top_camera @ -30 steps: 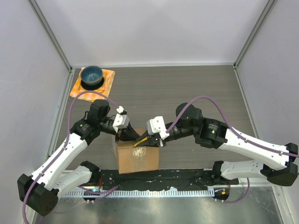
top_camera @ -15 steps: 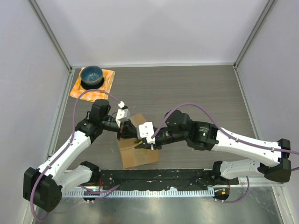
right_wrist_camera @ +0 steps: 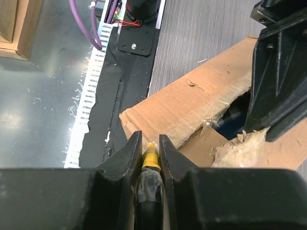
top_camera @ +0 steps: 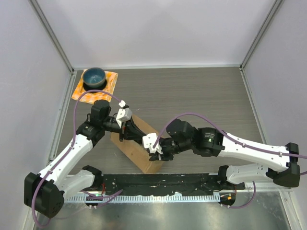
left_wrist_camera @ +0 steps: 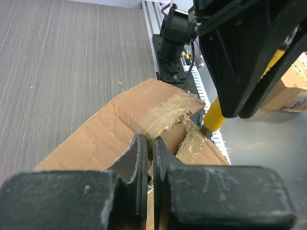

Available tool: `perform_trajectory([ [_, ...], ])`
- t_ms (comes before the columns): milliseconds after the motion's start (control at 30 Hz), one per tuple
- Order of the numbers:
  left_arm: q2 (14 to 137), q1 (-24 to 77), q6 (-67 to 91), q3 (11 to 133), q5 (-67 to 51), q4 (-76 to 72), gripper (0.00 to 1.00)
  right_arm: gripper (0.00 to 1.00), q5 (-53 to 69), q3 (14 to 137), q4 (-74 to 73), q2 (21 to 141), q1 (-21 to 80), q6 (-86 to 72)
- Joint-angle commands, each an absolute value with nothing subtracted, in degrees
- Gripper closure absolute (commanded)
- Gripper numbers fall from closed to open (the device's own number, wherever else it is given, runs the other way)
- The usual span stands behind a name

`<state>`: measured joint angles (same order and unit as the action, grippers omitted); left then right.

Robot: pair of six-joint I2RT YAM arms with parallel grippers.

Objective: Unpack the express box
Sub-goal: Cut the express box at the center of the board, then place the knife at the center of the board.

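Left jaws pinch express box (top_camera: 135, 152) flap; right jaws clamp yellow tool (right_wrist_camera: 151, 155).

The box (top_camera: 136, 154), a plain brown cardboard carton, lay just below the middle of the top view and a little to the left, turned on a slant so that its long side ran from upper left to lower right. Its top was partly open. One creased flap stood lifted with a ragged edge and a dark gap under it, and the clear shiny tape (left_wrist_camera: 165, 111) along the seam was wrinkled and torn.
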<state>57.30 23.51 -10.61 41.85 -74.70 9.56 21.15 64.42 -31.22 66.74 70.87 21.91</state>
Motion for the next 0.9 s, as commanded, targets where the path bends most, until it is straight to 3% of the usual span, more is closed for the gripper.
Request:
perform_trajectory([
  [0,54.6,23.9,-5.6,42.4,-82.0,5.6,1.0,0.99,14.9,63.3,-33.5,62.6,69.9,20.5],
  [300,53.9,23.9,-30.3,46.3,-72.4,28.5,1.0,0.99,8.4,59.1,-31.3,54.4,69.9,16.5],
  [567,54.1,24.2,-35.1,45.9,-57.1,29.0,1.0,0.99,0.2,55.6,-27.9,46.4,69.9,13.7],
  [867,56.3,29.4,-39.5,48.7,-40.1,25.4,1.0,0.99,-26.7,39.1,-6.1,38.1,69.2,-2.6],
])
